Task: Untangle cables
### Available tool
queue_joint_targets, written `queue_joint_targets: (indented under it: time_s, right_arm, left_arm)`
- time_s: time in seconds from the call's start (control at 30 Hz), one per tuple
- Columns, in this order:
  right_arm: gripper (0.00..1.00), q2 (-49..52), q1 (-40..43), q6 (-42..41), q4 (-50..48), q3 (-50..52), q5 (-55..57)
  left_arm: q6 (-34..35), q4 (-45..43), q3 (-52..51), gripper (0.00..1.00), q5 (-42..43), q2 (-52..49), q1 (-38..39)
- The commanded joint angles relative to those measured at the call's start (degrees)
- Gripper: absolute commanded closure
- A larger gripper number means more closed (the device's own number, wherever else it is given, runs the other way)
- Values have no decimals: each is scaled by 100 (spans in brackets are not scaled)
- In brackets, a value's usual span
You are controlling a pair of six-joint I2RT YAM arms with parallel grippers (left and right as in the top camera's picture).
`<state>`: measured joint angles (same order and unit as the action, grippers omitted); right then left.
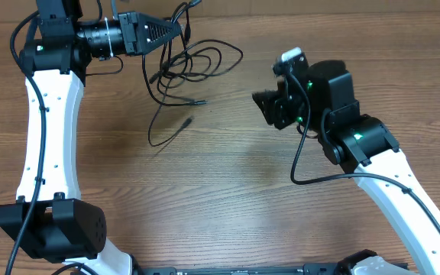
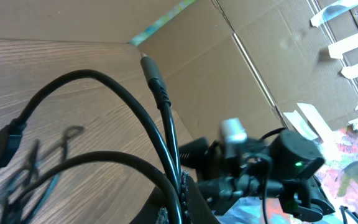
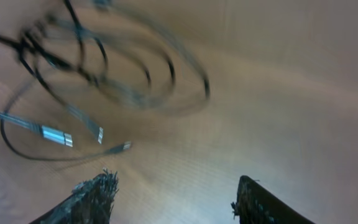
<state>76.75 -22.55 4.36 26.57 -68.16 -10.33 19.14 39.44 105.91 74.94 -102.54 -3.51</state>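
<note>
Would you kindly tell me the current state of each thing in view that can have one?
thin black cables with small plugs: tangled in loops, some strands gripped, the rest trailing onto the wooden table.
left gripper: shut on the cables.
right gripper: open, empty, apart from the cables.

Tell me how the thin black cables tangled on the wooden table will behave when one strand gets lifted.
The thin black cables lie in loose overlapping loops, so they are probably floppy and light. Strands cross each other, so lifting one would likely drag the others. Near the left gripper they arch, so some springiness seems likely.
</note>
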Motion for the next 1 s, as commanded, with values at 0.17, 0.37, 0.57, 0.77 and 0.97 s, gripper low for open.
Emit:
queue_joint_targets:
  time_s: [0.17, 0.37, 0.57, 0.77, 0.97]
  right_arm:
    - [25, -109, 7, 2905, -693, -59, -693]
    - [15, 42, 7, 3615, -660, -57, -695]
    - [16, 76, 9, 3821, -752, -57, -612]
    - [18, 107, 13, 4382, -824, -57, -20]
    - [71, 225, 13, 4374, -627, -57, -127]
  left_arm:
    - [-142, -9, 74, 96, 575, 55, 330]
    - [-245, -4, 74, 96, 612, 55, 721]
    - [-291, -4, 74, 96, 610, 55, 1108]
    - [-289, 2, 74, 96, 616, 55, 1373]
    - [-286, -4, 74, 96, 684, 55, 1458]
